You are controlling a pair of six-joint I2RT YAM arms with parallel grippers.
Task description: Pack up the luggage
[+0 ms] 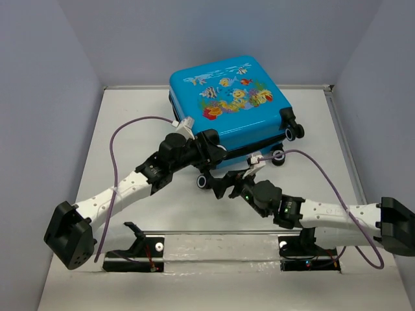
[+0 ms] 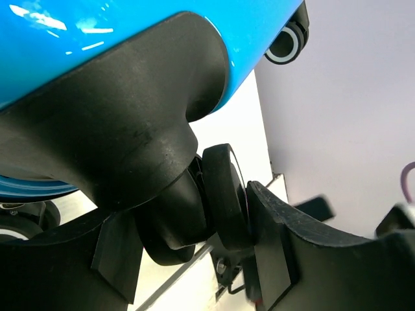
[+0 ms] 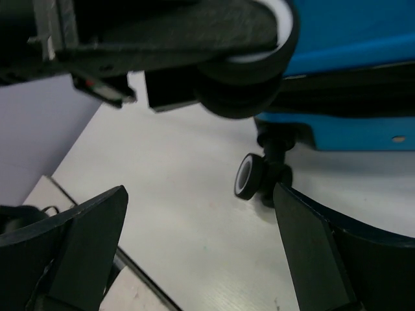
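- The left hand [image 2: 194, 227] is clamped on the luggage [image 1: 224, 103] by a black corner wheel [image 2: 224, 194]. The wheel and its housing fill the gap between the two pads, with the blue shell bulging just above.
- The right hand [image 3: 201, 194] is spread wide, with only the bench [image 3: 181, 227] showing between its fingers. In the top view it hovers just beside the left hand, at that hand's 5 o'clock.
- Beyond that gap a second wheel [image 3: 249, 176], black with a white hub, hangs under the shell, low by the bench.
- The luggage lies flat and zipped shut toward 12 o'clock on the bench. Its fish-and-coral face is up and its wheeled end is turned toward 4 o'clock.
- Two further wheels [image 1: 292, 133] stick out at its 3 o'clock corner.
- Both arms crowd the luggage's near corner, the left reaching in from 8 o'clock and the right from 4 o'clock. Each trails a purple cable [image 1: 113, 152].
- Plain grey walls [image 1: 52, 97] close the bench at 9, 12 and 3 o'clock.
- From above, the clamped wheel is partly hidden under the left hand; its pale rim still shows.
- The left wrist view sits so close that most of the shell is cut off, and a cropped wheel [image 2: 288, 42] shows at its top edge.
- The right wrist view catches the left hand from below, dark, blurred and cut by the top edge.
- The inside of the luggage cannot be seen.
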